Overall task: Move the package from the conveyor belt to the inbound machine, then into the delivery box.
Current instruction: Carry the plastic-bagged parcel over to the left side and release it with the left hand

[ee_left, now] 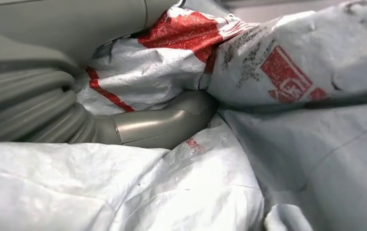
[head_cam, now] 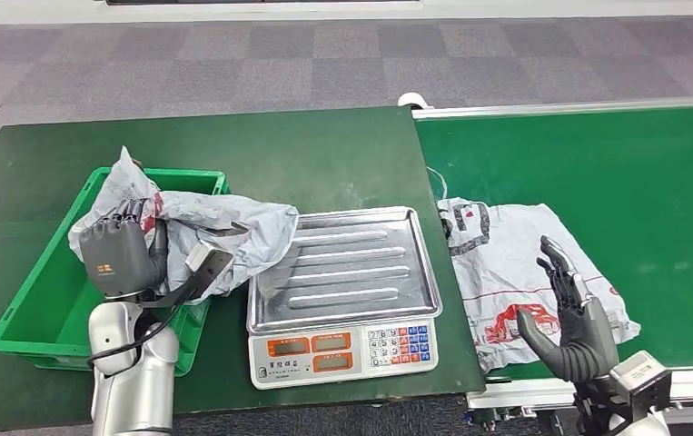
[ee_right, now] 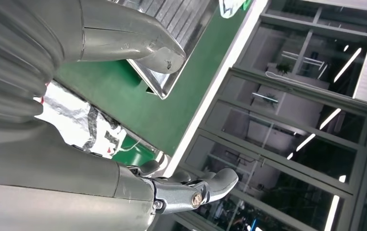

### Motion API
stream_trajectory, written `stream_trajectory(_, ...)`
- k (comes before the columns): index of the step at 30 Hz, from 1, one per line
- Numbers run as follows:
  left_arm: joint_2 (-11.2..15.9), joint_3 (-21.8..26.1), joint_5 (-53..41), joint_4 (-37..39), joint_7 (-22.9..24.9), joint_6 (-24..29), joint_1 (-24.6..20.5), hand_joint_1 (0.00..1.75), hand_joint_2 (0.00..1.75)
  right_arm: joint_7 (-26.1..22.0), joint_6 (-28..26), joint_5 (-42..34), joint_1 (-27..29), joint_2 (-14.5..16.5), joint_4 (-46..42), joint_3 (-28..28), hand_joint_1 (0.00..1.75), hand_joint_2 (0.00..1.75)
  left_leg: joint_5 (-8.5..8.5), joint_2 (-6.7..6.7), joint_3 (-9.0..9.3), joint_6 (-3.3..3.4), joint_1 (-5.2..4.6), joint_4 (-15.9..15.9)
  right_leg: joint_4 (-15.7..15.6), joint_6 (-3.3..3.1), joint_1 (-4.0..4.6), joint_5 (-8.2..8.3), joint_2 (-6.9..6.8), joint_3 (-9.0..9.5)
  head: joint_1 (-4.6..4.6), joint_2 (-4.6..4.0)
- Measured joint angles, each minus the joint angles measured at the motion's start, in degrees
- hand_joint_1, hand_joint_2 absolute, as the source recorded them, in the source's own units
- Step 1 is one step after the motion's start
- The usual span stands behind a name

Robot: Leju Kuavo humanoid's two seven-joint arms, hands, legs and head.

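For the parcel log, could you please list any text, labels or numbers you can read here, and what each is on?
Nothing reads clearly.
Scale: orange displays and keypad too small to read.
Package on the conveyor belt: red and black print, illegible.
Package held by the left hand: red marks smeared, unreadable.
Back of the left hand: small orange mark, too small.

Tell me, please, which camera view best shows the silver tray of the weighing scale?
The head view: the whole silver tray lies bare atop the scale. The right wrist view catches one tray corner beyond the right hand. The left wrist view shows package, not tray.
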Motion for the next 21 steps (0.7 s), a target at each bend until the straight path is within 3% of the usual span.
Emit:
stream_trajectory(2,0.0,-0.1,-1.8,1.4,3.2,0.0,-0.2,0.51,1.75,0.0,0.0,0.0,0.0,0.0,0.0,0.0,0.00,1.75,-0.02,-0.01,-0.01,0.01,0.00,0.0,0.0,0.00,0.00,-0.01,-0.02,0.01,0.00,0.00)
stream_trajectory(5,0.1,-1.2,-3.1,2.3,8.7,0.1,-0.2,0.08,1.75,0.0,0.0,0.1,0.0,-0.1,0.0,0.0,0.00,1.75,-0.03,-0.02,-0.01,0.02,0.00,0.0,0.0,-0.01,0.01,-0.02,-0.05,0.01,-0.01,0.00)
stream_trajectory(6,0.2,-1.8,-3.2,2.3,10.0,0.1,-0.1,0.02,1.75,0.0,0.0,0.1,0.0,-0.1,0.0,0.0,0.00,1.75,-0.03,-0.02,-0.01,0.02,0.01,0.0,0.0,-0.01,0.01,-0.02,-0.05,0.02,0.00,0.00)
stream_trajectory(15,2.7,-7.4,-3.2,-0.3,17.2,0.2,1.7,0.00,1.75,0.0,0.0,-0.6,1.2,-0.7,0.0,0.0,0.00,1.75,-0.02,-0.03,-0.01,0.02,0.01,0.0,0.0,-0.01,0.01,-0.02,-0.06,0.06,0.01,0.00)
stream_trajectory(18,3.3,-8.3,-3.2,-3.5,17.3,0.2,2.9,0.00,1.75,0.0,0.0,-0.6,1.1,-1.1,0.2,0.1,0.00,1.75,-0.02,-0.03,-0.02,0.02,0.01,0.0,0.0,-0.01,0.01,-0.02,-0.06,0.06,0.01,0.00)
stream_trajectory(21,3.5,-8.5,-2.8,-9.1,14.3,0.2,4.3,0.00,1.75,0.0,0.0,-0.6,1.1,-1.4,0.4,0.4,0.00,1.75,-0.02,-0.05,-0.03,0.02,0.01,0.0,0.0,-0.01,0.01,-0.03,-0.07,0.05,0.01,0.00)
